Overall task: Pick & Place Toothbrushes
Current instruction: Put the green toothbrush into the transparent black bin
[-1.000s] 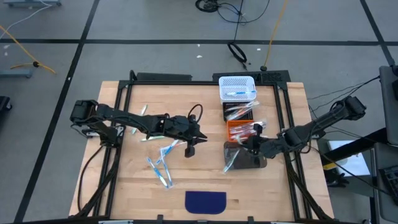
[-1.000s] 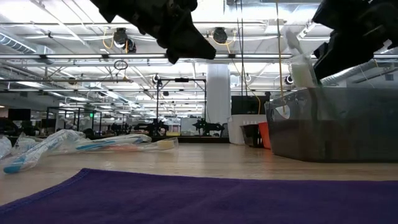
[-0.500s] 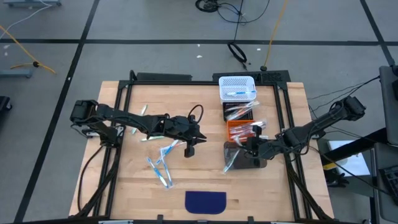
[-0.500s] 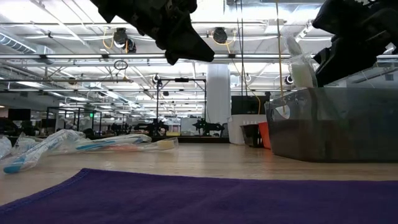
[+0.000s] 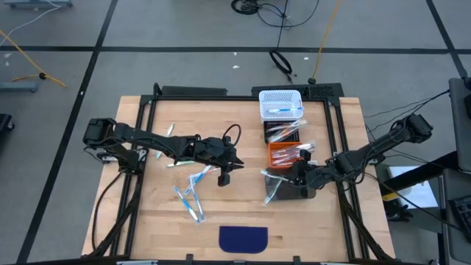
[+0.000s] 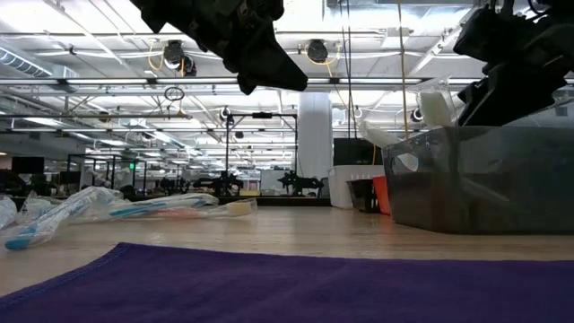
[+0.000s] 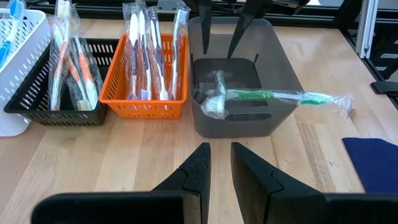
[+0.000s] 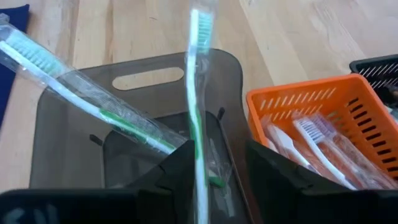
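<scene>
Toothbrush point(image 8: 196, 93), green and wrapped, stood between the right gripper point(image 5: 300, 175)'s opening jaws over the grey bin point(image 7: 273, 37) at 3 o'clock, carried slightly inward since a second ago toward another lying there point(image 7: 273, 97), so release seemed under way, while the left gripper point(image 5: 224, 177) hung narrow-jawed mid-table.

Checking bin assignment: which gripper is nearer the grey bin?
Right. The right gripper is over the grey bin, releasing a green toothbrush. The left gripper hangs over bare table, well off to the bin's side.
</scene>
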{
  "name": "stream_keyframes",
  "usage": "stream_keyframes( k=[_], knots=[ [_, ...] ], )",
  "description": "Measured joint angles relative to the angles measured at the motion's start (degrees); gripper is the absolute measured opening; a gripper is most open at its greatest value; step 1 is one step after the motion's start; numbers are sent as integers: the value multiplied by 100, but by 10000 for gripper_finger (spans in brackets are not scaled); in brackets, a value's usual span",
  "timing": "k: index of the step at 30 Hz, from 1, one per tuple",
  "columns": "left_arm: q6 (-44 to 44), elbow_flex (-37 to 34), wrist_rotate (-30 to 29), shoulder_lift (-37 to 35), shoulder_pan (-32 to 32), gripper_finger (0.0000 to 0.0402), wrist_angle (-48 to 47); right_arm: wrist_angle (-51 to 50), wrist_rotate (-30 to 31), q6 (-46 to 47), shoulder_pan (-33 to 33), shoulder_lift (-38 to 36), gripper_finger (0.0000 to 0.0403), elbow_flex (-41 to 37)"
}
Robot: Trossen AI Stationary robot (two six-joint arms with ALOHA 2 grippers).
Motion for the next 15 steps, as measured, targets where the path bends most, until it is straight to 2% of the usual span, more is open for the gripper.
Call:
stream_keyframes(
  k=[5, 15],
  knots=[
    [2, 0, 0, 0, 0, 63, -7, 96, 4, -97, 0, 0, 151, 0],
    [-1, 0, 0, 0, 0, 63, -32, 577, 9, -391, 0, -2, 142, 0]
  ],
)
